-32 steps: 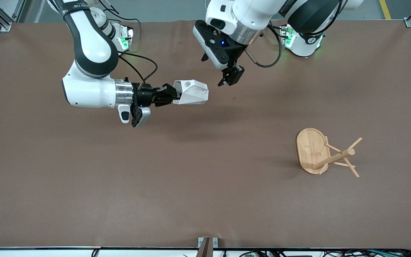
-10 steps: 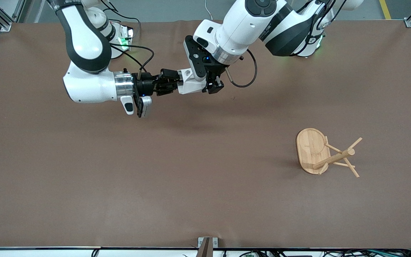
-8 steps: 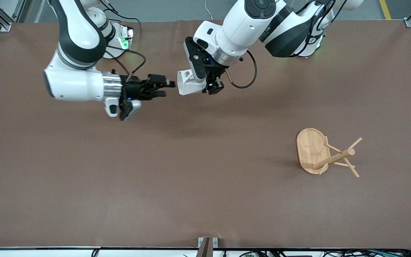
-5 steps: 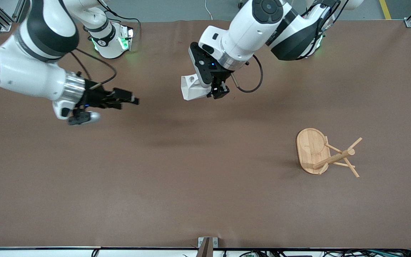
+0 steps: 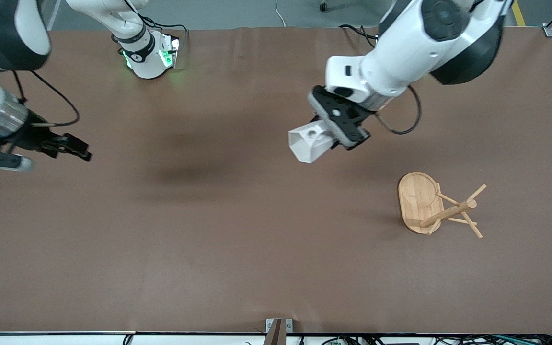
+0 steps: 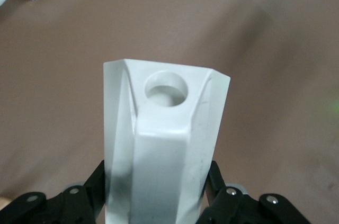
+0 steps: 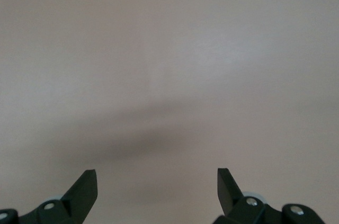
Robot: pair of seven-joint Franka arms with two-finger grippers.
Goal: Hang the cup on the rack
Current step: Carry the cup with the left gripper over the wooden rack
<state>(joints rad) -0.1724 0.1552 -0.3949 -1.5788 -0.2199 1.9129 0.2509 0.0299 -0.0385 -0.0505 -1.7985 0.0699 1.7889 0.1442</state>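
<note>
Cup carried toward rack, hanging not yet done.

Left gripper (image 5: 329, 142) up over bare worktop (image 5: 209, 239), jaws pinching cup (image 5: 307, 143) by its body, open mouth pointing out ahead of jaws, round hole in cup's side. Rack (image 5: 436, 206) standing well apart from jaws, toward left arm's end, pegs bare. Right gripper (image 5: 67, 146) moving away toward its own end, jaws spread, nothing between. Next: likely bring hole in line with a peg, slide on.
</note>
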